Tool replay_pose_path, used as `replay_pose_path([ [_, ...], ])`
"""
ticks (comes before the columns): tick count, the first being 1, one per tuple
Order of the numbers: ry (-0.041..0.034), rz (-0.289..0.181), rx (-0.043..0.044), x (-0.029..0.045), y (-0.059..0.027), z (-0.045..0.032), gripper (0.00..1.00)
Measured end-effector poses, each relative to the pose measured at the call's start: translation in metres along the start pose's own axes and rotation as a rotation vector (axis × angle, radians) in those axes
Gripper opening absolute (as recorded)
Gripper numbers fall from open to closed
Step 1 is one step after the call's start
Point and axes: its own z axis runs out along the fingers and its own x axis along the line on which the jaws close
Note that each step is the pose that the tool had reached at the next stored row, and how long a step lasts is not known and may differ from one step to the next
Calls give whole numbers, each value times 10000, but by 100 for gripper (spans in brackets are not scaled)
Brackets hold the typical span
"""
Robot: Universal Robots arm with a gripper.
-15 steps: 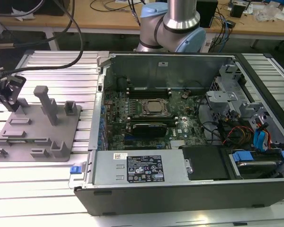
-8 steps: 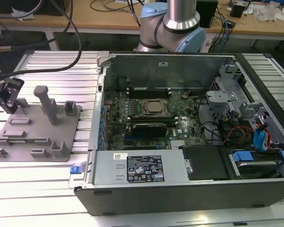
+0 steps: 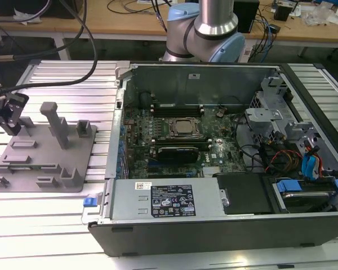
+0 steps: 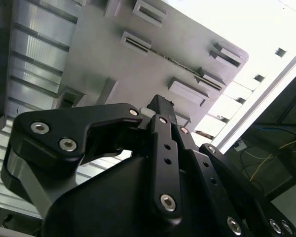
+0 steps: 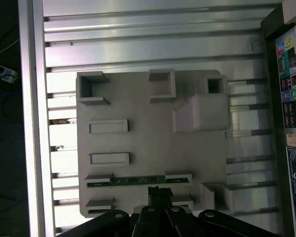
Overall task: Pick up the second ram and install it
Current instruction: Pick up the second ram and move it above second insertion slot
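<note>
The second ram lies in its slot on the grey holder tray on the counter, not yet picked up. The pincer hovers just above it, jaws together and empty. Both pickup and installation are left.

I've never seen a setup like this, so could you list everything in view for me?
RAM stick: 1, green, lying in the fixture plate's holders.
fixture plate: 1, grey, on the table, exterior view's left.
computer case: 1, dark grey, open, centre.
motherboard: 1, green, inside the case.
table: 1, silver, slotted, under everything.
robot arm: 1, silver and blue, behind the case.
gripper: 1, black, over the fixture plate, near the RAM stick.
</note>
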Motion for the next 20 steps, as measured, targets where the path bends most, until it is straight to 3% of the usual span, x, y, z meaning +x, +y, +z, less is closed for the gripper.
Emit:
replay_pose_path([
  [5, 2, -45, -1, 0, 0, 2, 8],
  [10, 37, -781, -22, 1, 0, 2, 8],
  [20, 234, -4839, -105, 1, 0, 5, 8],
])
